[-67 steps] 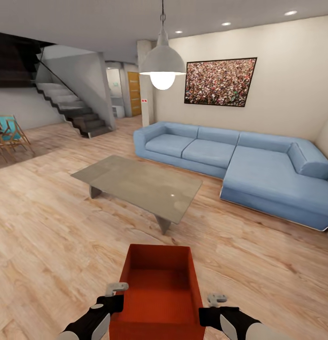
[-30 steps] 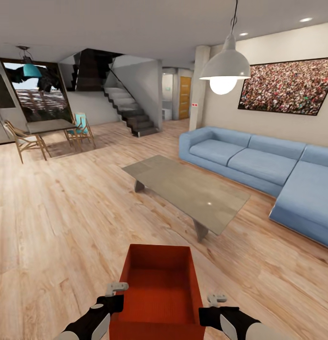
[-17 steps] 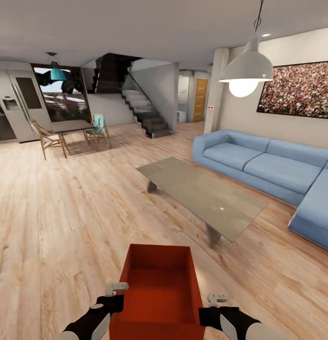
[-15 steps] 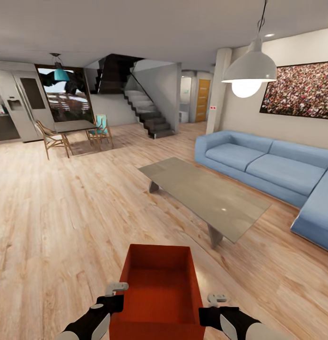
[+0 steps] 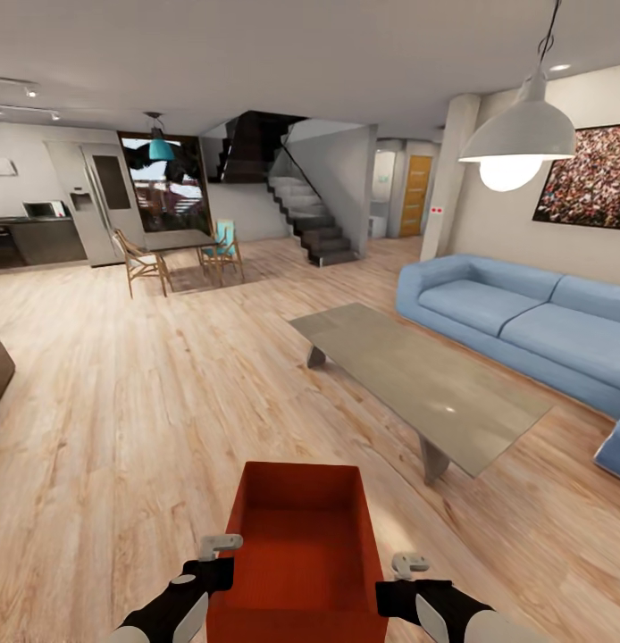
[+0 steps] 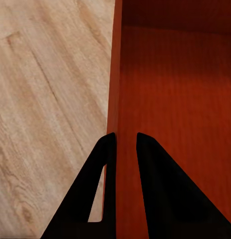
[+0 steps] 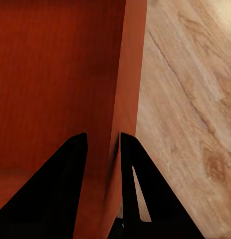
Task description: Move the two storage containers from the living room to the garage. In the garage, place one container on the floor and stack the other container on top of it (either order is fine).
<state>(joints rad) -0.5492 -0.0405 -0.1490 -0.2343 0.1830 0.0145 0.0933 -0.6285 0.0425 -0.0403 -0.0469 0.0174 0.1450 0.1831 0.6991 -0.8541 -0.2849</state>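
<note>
- The orange-red rectangular ribbed plastic storage container (image 5: 297, 558) is held open-side up in front of the robot, above the light wood plank floor (image 5: 122, 420) of the living room.
- The left gripper (image 6: 121, 144) is nearly closed — its fingers pinch the container's left wall.
- The right gripper (image 7: 103, 144) likewise clamps the right wall.
- Ahead: a grey rectangular coffee table (image 5: 417, 384) and a blue sofa (image 5: 515, 317).

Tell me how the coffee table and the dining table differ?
The coffee table is low, long and grey, standing beside the sofa with no chairs; the dining table is taller and darker, far across the room, with wooden chairs around it. The coffee table rests on slab legs; the dining table's legs are hard to make out. Both stand on the wood floor.
</note>
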